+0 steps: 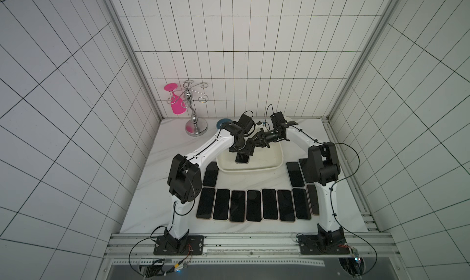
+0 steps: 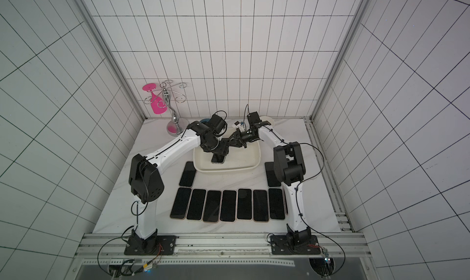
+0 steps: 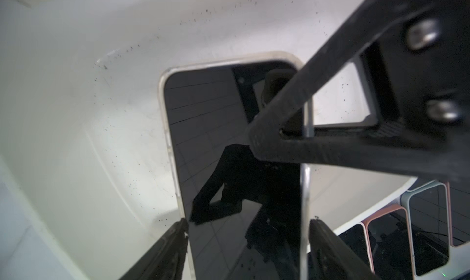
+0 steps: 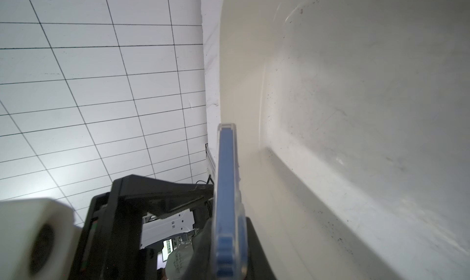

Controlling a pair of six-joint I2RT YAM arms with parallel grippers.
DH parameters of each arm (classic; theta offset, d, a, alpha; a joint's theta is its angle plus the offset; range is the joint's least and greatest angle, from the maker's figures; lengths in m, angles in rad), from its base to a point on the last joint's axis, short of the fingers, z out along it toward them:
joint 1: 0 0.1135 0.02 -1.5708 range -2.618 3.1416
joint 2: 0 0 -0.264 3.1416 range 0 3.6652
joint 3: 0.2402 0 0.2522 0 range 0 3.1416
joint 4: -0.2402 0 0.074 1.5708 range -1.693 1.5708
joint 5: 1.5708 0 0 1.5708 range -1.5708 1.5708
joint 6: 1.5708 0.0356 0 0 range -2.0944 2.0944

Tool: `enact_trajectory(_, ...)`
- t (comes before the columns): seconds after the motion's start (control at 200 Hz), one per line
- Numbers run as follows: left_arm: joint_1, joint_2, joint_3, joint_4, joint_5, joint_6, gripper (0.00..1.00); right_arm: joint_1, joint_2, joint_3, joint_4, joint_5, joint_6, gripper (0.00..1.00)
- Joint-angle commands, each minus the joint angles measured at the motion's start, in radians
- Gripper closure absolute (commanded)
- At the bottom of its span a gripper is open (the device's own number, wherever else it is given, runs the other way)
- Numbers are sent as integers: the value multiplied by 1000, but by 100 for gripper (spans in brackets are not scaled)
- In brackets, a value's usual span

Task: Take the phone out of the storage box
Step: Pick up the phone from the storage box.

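The phone is in the air above the storage box, a little toward 7 o'clock from the box's middle. Its dark glass faces up, and it looks tipped, with one end raised. My left end effector is spread wide across it, one finger on each long side, and I think it holds the phone. My right end effector is squeezed thin on the phone's edge, one finger on each flat side.

The glass is slippery and the pinch is small, so I should lift slowly and straight up. I think one end effector should let go only when the other has a sure hold. The two are very close together, so they could bump.

The box wall rises at 6 o'clock, near the phone's low end, and that end must go over the rim. Past the wall, a row of phones fills 6 o'clock, with more phones at 8 and 4 o'clock. A thin strip of bare bench lies between the box and the row. There is more bare room farther out at 8 o'clock. A glass rack stands at 10 o'clock, well apart.
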Motion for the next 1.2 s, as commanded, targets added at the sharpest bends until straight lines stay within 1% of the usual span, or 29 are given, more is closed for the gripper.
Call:
enact_trajectory(0.0, 13, -51, 2, 49, 5, -8, 19, -10, -69, -25, 7, -48, 18, 92)
enact_trajectory(0.08, 29, -70, 5, 66, 15, -24, 8, -28, -103, -43, 6, -32, 22, 94)
enact_trajectory(0.165, 46, -88, 18, 82, 42, -45, 2, -53, -138, -59, 7, -21, 27, 94)
enact_trajectory(0.31, 75, -129, 47, 96, 47, -74, 2, -120, -205, -79, -38, -3, -6, 95)
enact_trajectory(0.415, 103, -181, 24, 132, 35, -81, 2, -194, -253, -66, -191, 47, -100, 94)
enact_trajectory(0.495, 123, -230, -36, 200, 40, -78, 2, -260, -275, -16, -379, 155, -219, 94)
enact_trajectory(0.555, 138, -264, -89, 253, 54, -74, 2, -309, -280, 25, -495, 235, -283, 94)
enact_trajectory(0.7, 167, -279, -127, 267, 73, -61, 2, -402, -290, 98, -647, 394, -372, 94)
enact_trajectory(0.79, 179, -275, -138, 269, 75, -47, 2, -440, -262, 160, -723, 469, -414, 94)
enact_trajectory(0.865, 189, -270, -150, 281, 85, -43, 2, -469, -235, 189, -734, 457, -423, 94)
enact_trajectory(0.925, 197, -262, -163, 291, 98, -44, 2, -479, -200, 222, -742, 479, -432, 94)
enact_trajectory(1.049, 204, -234, -178, 296, 122, -42, 2, -483, -65, 356, -823, 512, -471, 94)
enact_trajectory(1.194, 215, -199, -178, 277, 155, -38, 2, -489, 53, 418, -817, 487, -464, 95)
